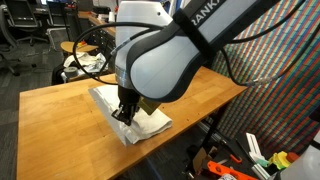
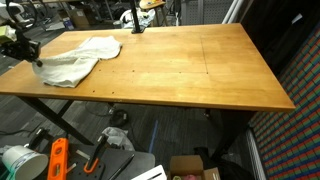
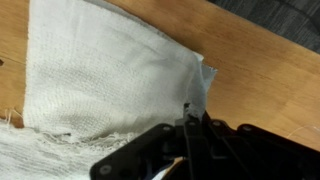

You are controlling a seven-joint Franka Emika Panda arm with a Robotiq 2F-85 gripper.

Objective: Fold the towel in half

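Nearest the lens, the robot's thick white-and-black arm fills much of an exterior view, bending down over the wooden surface. That surface is a long tabletop, mostly bare wood. The towel, pale and rumpled, lies close to one corner of it, near the edge. In the wrist view the towel spreads up and to the left of the claw, one layer lying over another that shows a frayed hem. The claw sits at the towel's edge, jaws pressed together and pinching a raised fold of cloth. In an exterior view the claw stands low on the towel.
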